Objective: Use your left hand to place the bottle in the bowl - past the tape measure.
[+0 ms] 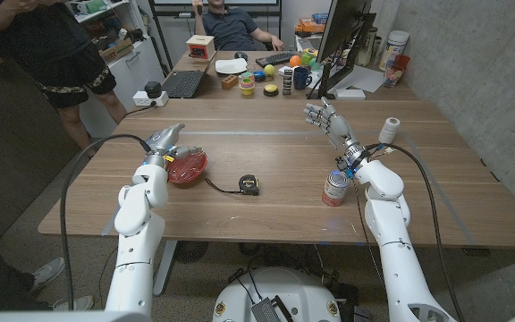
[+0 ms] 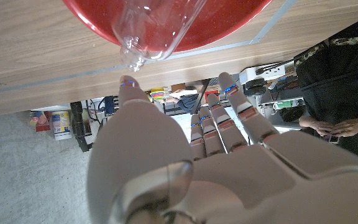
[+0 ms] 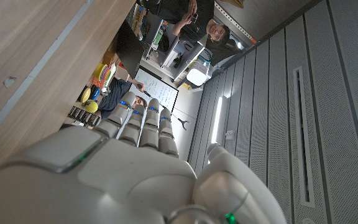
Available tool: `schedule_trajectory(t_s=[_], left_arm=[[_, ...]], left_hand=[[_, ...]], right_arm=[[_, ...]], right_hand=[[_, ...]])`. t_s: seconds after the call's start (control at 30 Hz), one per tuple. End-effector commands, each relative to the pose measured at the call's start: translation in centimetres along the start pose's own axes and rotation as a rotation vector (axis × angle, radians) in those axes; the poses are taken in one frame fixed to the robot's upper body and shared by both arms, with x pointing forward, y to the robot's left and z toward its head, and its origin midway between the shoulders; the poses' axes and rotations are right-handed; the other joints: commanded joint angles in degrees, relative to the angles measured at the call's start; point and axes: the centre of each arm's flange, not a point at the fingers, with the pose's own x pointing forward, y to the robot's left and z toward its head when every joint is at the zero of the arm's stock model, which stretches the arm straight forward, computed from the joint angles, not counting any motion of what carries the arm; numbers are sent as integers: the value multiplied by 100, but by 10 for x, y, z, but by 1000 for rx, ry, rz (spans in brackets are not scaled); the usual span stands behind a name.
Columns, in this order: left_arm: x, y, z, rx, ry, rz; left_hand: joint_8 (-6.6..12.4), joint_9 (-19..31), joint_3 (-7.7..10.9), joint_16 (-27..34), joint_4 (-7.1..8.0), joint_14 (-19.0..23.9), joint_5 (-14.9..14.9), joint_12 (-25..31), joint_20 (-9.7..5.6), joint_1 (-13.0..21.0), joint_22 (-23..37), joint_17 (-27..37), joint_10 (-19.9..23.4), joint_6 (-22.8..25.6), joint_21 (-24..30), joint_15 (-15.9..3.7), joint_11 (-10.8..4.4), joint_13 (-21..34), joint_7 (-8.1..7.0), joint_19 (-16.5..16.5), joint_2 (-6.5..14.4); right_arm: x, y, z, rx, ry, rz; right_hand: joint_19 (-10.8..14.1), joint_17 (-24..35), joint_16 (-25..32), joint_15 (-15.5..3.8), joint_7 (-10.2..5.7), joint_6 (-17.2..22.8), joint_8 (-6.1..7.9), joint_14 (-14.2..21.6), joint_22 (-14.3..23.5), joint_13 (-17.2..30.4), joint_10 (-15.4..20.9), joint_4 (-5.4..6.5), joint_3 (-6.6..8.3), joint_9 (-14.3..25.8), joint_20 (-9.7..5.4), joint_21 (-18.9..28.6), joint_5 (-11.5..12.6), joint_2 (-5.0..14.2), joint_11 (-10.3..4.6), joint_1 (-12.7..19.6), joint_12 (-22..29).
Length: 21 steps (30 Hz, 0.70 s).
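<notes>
Clear bottle [image 2: 157, 28] lies in red bowl [image 1: 187, 167], frame left; my left hand [image 1: 164, 143] fingers spread, holding nothing — released. Right hand [image 1: 331, 121] open too.

Left robot hand [image 1: 164, 141] raised, fingers apart, holding nothing, right robot hand [image 1: 327, 120] lifted, fingers spread, empty

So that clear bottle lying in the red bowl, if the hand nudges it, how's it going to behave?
The bottle looks like thin clear plastic and seems empty, so probably light and easy to shift. It lies on its side in the red bowl, so a nudge would likely roll it, though the curved wall should keep it in. The left hand is open beside the bowl.
</notes>
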Motion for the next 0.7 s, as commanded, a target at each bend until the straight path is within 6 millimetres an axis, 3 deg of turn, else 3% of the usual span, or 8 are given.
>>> schedule_trajectory(t_s=[0.03, 0.7], left_arm=[[-3, 11, 1, -28, -16, 46], [-5, 25, 2, -29, -18, 83]], left_hand=[[39, -5, -74, 38, 7, -5, 55, 44, 12, -13, 0, -1, 22, 75, -38, -177, -38, 9, 25, 2, -61], [69, -12, -165, 64, 58, 57, 80, 66, 3, -101, 3, -3, 93, 165, -67, -202, -79, 4, 3, 22, -91]], right_arm=[[0, 1, 1, -2, 1, -1], [0, 0, 1, 1, -6, -2]], right_hand=[[79, -6, 18, 26, -9, 45, 52, 44, 18, 9, 38, 21, -24, 18, 8, -15, 35, 92, 2, -4, 21], [91, -6, 19, 17, -6, 50, 51, 50, 18, 10, 43, 22, -41, 18, 11, -39, 41, 93, 0, -5, 22]])
